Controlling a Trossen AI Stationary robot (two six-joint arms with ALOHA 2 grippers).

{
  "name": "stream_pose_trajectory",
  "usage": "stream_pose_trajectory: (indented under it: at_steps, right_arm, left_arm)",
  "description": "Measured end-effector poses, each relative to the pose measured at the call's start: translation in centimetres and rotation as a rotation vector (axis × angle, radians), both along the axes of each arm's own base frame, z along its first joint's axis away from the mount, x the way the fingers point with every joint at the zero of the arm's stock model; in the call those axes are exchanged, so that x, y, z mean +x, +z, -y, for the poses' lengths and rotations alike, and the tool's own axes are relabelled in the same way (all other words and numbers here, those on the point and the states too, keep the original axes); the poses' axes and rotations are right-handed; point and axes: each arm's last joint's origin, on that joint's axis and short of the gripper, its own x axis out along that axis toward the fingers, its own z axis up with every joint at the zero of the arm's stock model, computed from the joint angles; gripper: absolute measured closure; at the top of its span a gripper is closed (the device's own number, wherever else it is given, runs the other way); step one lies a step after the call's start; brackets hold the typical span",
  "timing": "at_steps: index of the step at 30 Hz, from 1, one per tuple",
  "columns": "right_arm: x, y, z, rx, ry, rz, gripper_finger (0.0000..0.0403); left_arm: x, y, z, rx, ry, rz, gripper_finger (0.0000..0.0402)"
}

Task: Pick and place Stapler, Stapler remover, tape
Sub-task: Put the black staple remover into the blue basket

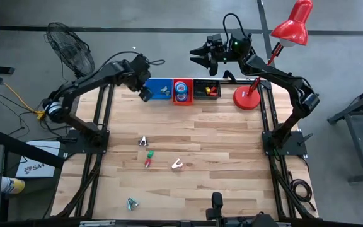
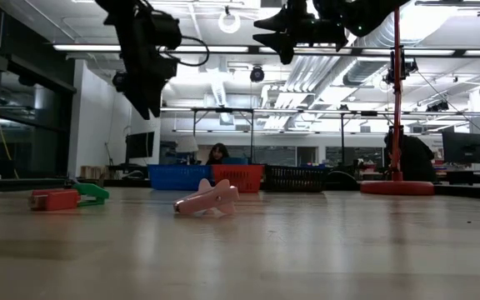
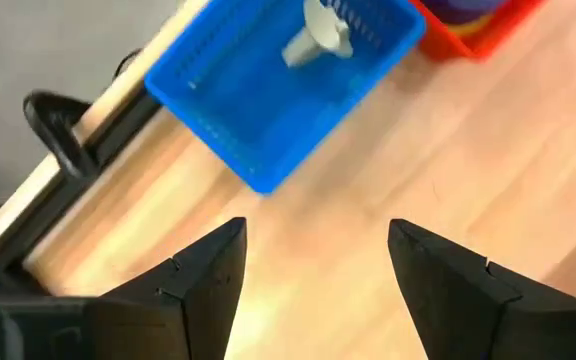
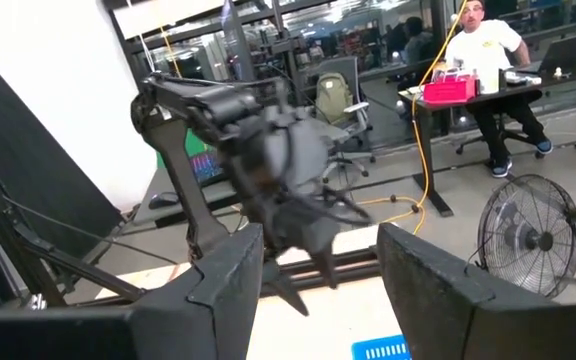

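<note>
My left gripper (image 1: 145, 93) (image 3: 313, 270) hangs open and tipped downward over the table's far left, just near of the blue bin (image 3: 268, 95); nothing is between its fingers. A pale staple remover (image 3: 318, 35) lies inside that bin. Rolls of tape (image 1: 181, 91) lie in the red bin (image 3: 473, 35) beside it. On the table rest a grey remover (image 1: 143, 141), a pink-white remover (image 1: 177, 164) (image 2: 208, 200), a teal one (image 1: 131, 203), and small red and green pieces (image 1: 149, 157) (image 2: 65, 197). My right gripper (image 1: 200, 57) (image 4: 318, 260) waits open, held level beyond the far edge.
A black bin (image 1: 207, 89) with red and yellow items stands right of the red bin. A red desk lamp (image 1: 247, 98) stands at the far right, its shade (image 1: 293, 25) reaching past the edge. Bare wood spreads across the table's middle and right.
</note>
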Motion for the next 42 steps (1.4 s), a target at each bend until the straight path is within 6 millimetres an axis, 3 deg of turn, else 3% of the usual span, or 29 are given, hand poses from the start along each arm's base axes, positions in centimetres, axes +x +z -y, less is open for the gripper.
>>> stream_pose_trajectory:
  at_steps: [9,14,29,36,42]
  right_arm:
    - [0.0,0.0,0.0,0.001,0.008,-0.002,0.0213]
    - [0.0,-0.1,-0.1,0.005,0.027,-0.007,0.0213]
    - [0.0,-0.2,-0.2,0.019,0.066,-0.015,0.0213]
    - [0.0,-0.2,-0.2,0.038,0.069,-0.018,0.0213]
    - [0.0,-0.4,-0.2,0.063,0.069,-0.04,0.0213]
  left_arm:
    - [0.6,0.0,4.2,-0.03,0.055,-0.124,0.016]
    - [1.0,-1.4,5.7,-0.07,0.079,-0.156,0.016]
    - [-0.4,-4.4,11.6,-0.244,0.241,-0.036,0.016]
    - [0.1,-6.0,13.4,-0.383,0.384,0.013,0.016]
    - [-0.2,-7.5,13.6,-0.459,0.449,-0.014,0.016]
